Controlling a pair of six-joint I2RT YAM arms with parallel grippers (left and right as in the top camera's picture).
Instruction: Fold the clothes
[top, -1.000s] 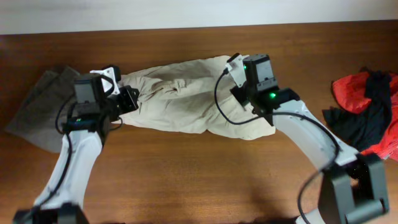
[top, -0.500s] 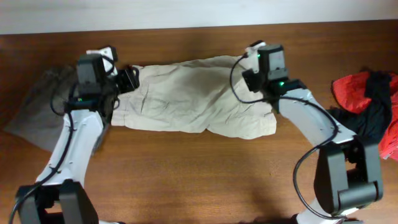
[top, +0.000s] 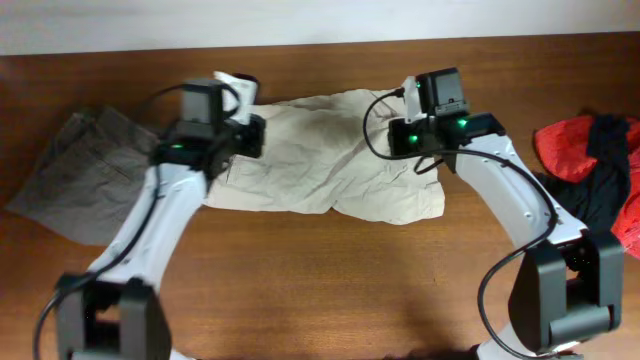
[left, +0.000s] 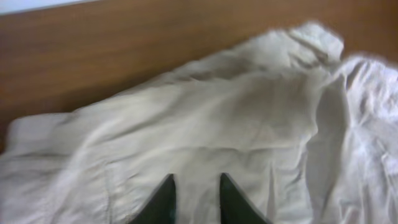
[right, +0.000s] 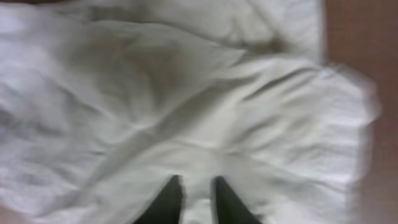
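Observation:
The light beige shorts (top: 320, 170) lie crumpled across the middle of the table. They fill the left wrist view (left: 217, 112) and the right wrist view (right: 186, 93). My left gripper (top: 250, 135) is at the shorts' left end, and its fingers (left: 194, 180) are close together above the beige cloth. My right gripper (top: 395, 140) is over the upper right part of the shorts. Its fingers (right: 196, 180) are also close together above the cloth. Dark grey shorts (top: 80, 175) lie at the far left. Red and black garments (top: 590, 170) lie at the far right.
Bare brown tabletop (top: 320, 280) runs along the front, below the shorts. A pale wall edge (top: 320, 20) borders the table at the back.
My left gripper has moved right, passing above the shorts' left end. My right gripper has barely moved over the cloth. The shorts still look crumpled.

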